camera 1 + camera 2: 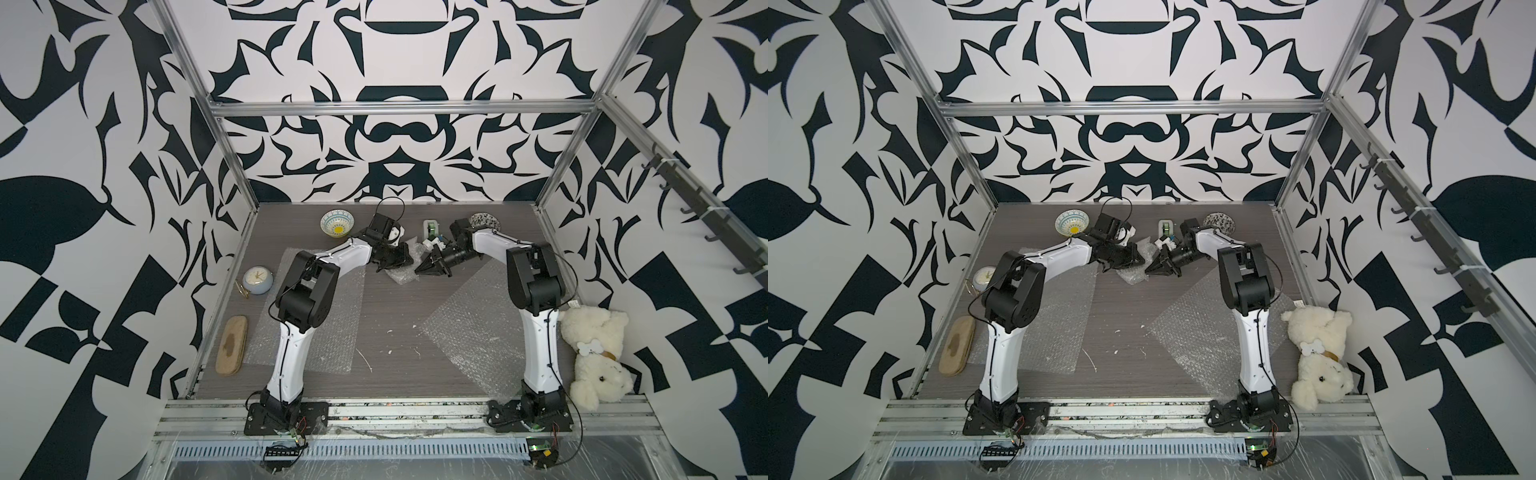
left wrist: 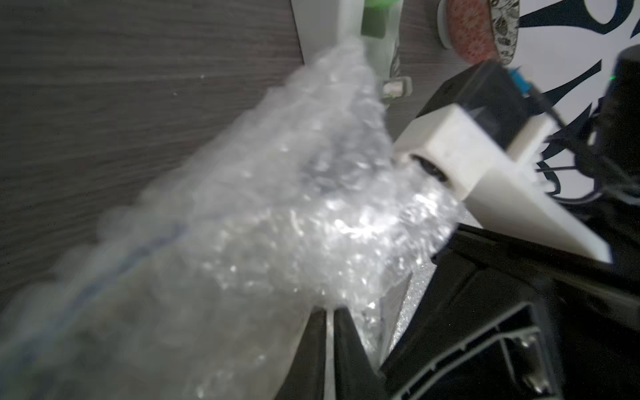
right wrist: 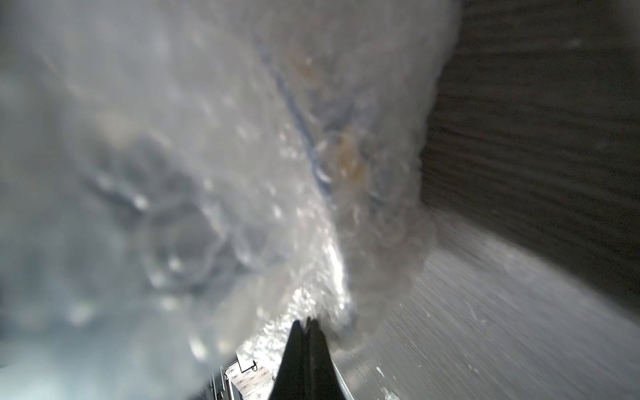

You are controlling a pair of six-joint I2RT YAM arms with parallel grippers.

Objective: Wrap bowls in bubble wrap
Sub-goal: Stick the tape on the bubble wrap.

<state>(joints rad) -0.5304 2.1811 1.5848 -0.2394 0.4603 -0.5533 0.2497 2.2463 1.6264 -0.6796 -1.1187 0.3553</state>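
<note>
A crumpled bundle of bubble wrap [image 1: 401, 277] lies at the table's middle back, between both grippers. My left gripper [image 2: 330, 311] is shut on a thin fold of it. My right gripper [image 3: 309, 320] is shut on its edge from the opposite side. A blue-and-yellow pattern [image 3: 311, 138] shows faintly through the film, so the bowl inside is mostly hidden. The white bowl with a yellow centre [image 1: 337, 223] sits bare at the back left. The black-and-white floral bowl [image 1: 484, 219] sits at the back right, behind the right arm. Two flat bubble wrap sheets [image 1: 328, 328] [image 1: 478, 324] lie under the arms.
A white tape dispenser [image 1: 432, 230] stands just behind the bundle. A round clock [image 1: 257, 280] and a tan case [image 1: 232, 345] lie along the left edge. A white teddy bear [image 1: 594, 353] lies at the right edge. The metal frame encloses the table.
</note>
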